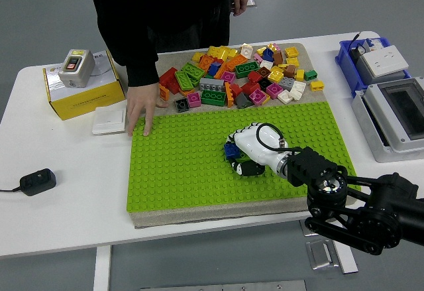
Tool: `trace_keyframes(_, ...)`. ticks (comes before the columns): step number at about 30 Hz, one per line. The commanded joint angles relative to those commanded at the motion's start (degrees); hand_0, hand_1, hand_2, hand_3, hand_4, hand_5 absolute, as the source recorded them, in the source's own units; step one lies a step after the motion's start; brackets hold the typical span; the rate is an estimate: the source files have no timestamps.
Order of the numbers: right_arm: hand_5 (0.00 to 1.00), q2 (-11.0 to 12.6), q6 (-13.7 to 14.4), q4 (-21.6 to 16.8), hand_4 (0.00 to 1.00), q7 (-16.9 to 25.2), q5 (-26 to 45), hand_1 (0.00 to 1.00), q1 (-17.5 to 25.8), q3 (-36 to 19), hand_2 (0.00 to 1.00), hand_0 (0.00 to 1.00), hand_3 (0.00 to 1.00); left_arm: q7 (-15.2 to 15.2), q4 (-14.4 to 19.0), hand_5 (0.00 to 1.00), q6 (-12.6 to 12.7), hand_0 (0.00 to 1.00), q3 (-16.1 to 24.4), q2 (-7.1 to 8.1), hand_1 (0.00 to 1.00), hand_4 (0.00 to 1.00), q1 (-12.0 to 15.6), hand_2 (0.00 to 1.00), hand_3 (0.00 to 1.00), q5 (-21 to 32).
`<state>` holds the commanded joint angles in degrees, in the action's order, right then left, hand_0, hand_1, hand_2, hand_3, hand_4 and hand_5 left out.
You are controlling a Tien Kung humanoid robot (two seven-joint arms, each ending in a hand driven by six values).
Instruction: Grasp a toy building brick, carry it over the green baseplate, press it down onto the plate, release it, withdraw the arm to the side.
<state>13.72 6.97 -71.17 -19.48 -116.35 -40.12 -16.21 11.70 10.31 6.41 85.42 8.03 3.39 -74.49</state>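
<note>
Head view: your right white-fingered hand (246, 150) sits low on flat green studded baseplate (179, 165), right of its centre, fingers curled around small blue toy brick (231, 150), brick touching plate. Loose multicoloured brick pile (242, 75) just beyond baseplate's far edge. Person's hand (140, 109) pressed on baseplate's far-left corner.

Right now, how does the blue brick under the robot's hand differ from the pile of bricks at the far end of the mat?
The blue brick sits alone on the green baseplate, with the right hand closed on it; the brick pile lies loose on the bare mat beyond the plate, untouched. The blue brick is one colour and mostly in view; the pile mixes red, yellow, green, pink and white in plain sight. Both are studded toy bricks.
</note>
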Motion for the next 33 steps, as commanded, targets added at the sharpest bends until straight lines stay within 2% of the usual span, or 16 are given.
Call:
trace_keyframes(15, 0.403, 0.03, -0.04, -0.08, 0.527, 0.00, 0.06, 0.758, 0.09, -0.05, 0.789, 0.827, 0.767, -0.07, 0.00, 0.414, 0.12, 0.665, -0.03, 0.02, 0.684, 0.326, 0.07, 0.624, 0.636, 0.06)
trace_keyframes(16, 0.405, 0.03, -0.05, -0.09, 0.531, 0.00, 0.08, 0.760, 0.10, -0.03, 0.800, 0.827, 0.810, -0.07, 0.00, 0.414, 0.13, 0.665, -0.03, 0.02, 0.684, 0.322, 0.08, 0.623, 0.636, 0.06)
trace_keyframes(33, 0.410, 0.01, 0.06, -0.31, 0.540, 0.12, 0.28, 0.759, 0.11, 0.02, 0.800, 0.829, 0.808, -0.17, 0.00, 0.413, 0.23, 0.665, 0.09, 0.02, 0.684, 0.314, 0.03, 0.620, 0.634, -0.06)
